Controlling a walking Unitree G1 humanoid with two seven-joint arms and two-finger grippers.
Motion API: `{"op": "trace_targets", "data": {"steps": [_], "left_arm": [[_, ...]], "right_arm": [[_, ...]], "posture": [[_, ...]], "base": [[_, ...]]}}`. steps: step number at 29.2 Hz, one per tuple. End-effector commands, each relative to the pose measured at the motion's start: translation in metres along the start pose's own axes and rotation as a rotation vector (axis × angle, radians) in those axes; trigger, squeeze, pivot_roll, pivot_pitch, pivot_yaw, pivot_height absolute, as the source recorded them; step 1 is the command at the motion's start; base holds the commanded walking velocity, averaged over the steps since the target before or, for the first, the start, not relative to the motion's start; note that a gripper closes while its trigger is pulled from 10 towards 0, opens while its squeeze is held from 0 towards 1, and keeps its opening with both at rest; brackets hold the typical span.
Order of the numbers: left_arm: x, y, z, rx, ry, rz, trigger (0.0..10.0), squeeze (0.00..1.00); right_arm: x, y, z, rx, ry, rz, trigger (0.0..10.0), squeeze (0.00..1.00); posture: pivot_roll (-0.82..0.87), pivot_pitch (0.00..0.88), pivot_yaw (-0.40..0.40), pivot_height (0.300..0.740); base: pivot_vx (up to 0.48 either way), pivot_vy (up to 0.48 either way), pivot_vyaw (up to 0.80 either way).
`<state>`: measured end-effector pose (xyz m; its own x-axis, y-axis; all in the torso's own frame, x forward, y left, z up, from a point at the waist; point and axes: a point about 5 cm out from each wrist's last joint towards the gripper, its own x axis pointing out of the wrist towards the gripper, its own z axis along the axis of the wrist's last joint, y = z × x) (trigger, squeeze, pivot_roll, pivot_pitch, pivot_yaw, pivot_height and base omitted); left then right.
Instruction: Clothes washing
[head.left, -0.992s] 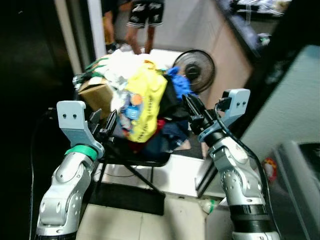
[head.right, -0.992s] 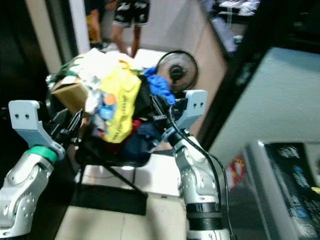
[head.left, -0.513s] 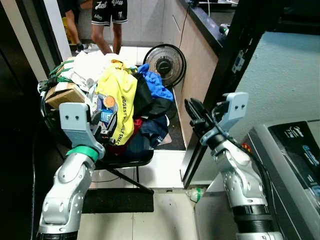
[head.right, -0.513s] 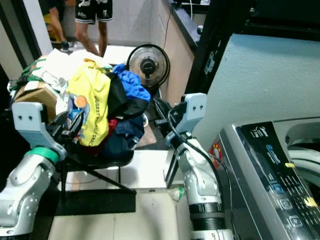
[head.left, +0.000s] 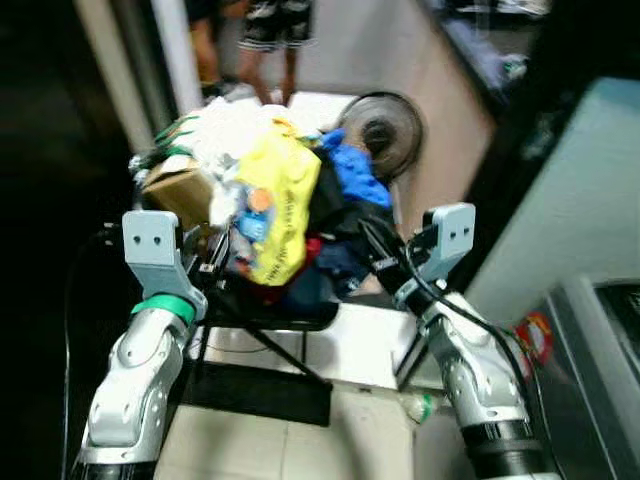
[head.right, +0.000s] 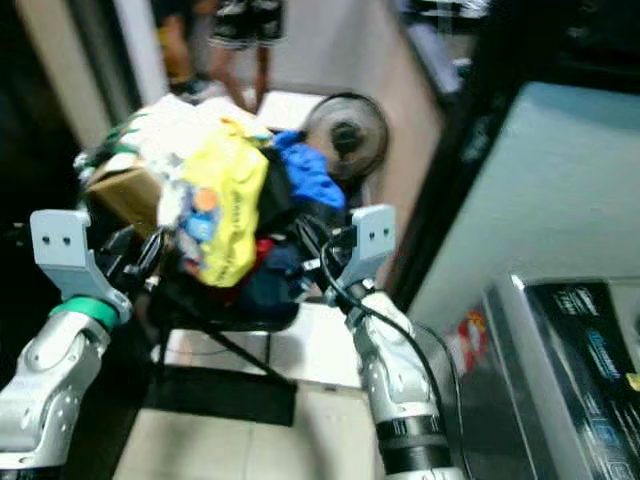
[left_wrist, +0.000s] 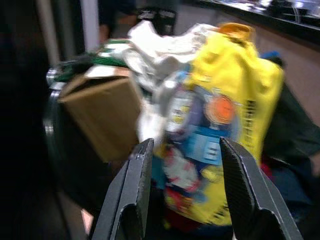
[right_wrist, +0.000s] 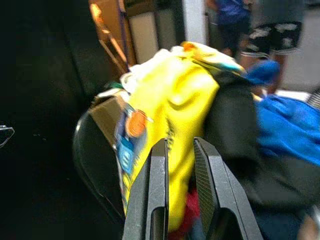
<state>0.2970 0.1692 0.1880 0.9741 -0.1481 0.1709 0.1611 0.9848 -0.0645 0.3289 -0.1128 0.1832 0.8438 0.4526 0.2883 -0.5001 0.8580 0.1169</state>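
Both grippers, left gripper (head.left: 215, 262) spread and right gripper (head.left: 378, 243) nearly closed, empty, flank the untouched clothes pile (head.left: 290, 205) on the chair (head.left: 265, 315), washing not begun.

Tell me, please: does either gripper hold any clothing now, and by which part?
Nothing is held. The left gripper is open and the right gripper nearly closed on nothing, both short of the yellow shirt.

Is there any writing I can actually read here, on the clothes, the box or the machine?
None reads clearly; the pictures are blurred.
Yellow garment: dark lettering down its front and colourful printed patches, too blurred to read.
Washing machine panel: pale markings, too blurred to read.
Cardboard box: no print that can be made out.
Red and white round sticker near the machine: illegible.
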Motion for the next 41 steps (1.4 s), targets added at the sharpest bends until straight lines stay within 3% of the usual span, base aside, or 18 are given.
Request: {"op": "trace_targets", "data": {"steps": [1, 23, 26, 41], "left_arm": [[-0.001, 0.001, -0.003, 0.009, 0.013, 0.0, 10.0, 0.0], [0.0, 0.003, -0.003, -0.002, -0.006, 0.009, 10.0, 0.0], [0.0, 0.003, -0.004, -0.003, -0.007, 0.008, 10.0, 0.0], [-0.002, 0.004, -0.005, -0.02, -0.001, 0.012, 10.0, 0.0]], "right_arm": [[0.001, 0.001, -0.001, 0.001, 0.001, 0.003, 10.0, 0.0], [0.015, 0.003, 0.025, 0.007, -0.091, 0.033, 10.0, 0.0], [0.017, 0.001, 0.029, 0.022, -0.113, 0.02, 10.0, 0.0], [0.017, 0.002, 0.027, 0.044, -0.108, 0.016, 10.0, 0.0]], "posture": [[0.08, 0.0, -0.011, 0.74], [0.06, 0.0, -0.02, 0.74], [0.06, 0.0, -0.022, 0.74], [0.06, 0.0, -0.026, 0.74]], "base": [[0.352, 0.0, 0.0], [0.352, 0.0, 0.0], [0.349, 0.0, 0.8], [0.29, 0.0, 0.0]]}}
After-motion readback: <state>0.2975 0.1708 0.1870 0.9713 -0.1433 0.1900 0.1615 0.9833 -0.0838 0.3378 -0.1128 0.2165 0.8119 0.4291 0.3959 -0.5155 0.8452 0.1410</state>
